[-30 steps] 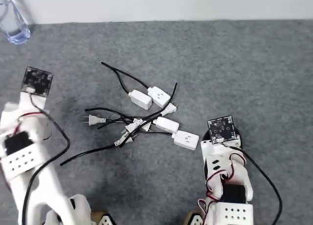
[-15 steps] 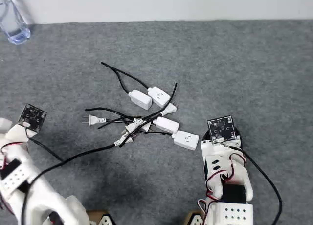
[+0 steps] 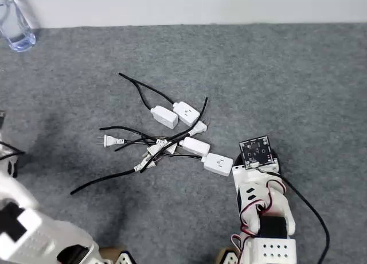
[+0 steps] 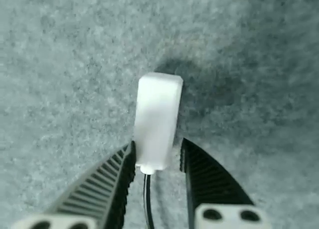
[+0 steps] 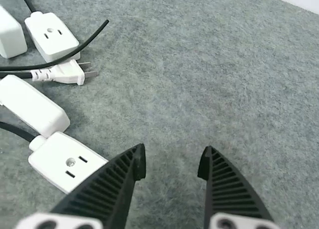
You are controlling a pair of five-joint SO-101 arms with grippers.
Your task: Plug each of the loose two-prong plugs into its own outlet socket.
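Note:
In the left wrist view my left gripper (image 4: 157,148) is opening around the lower end of a white socket block (image 4: 158,109), whose black cord runs down between the fingers; it lies on bare grey mat. In the high view, four white socket blocks (image 3: 218,164) (image 3: 195,146) (image 3: 186,113) (image 3: 164,117) lie tangled with black cords and loose two-prong plugs (image 3: 109,140) (image 3: 198,128). My right gripper (image 5: 173,159) stands open just above the mat, beside the nearest socket (image 5: 65,162). A white plug (image 5: 65,77) lies farther off.
A clear glass (image 3: 16,28) stands at the back left corner. The right arm (image 3: 261,201) rises from the front edge, and the left arm's white base (image 3: 34,235) fills the front left. Open grey mat (image 3: 298,86) spreads to the right of the cords.
The left arm has swung down and left, its wrist leaving the high view. The right arm's wrist has shifted slightly left toward the nearest socket.

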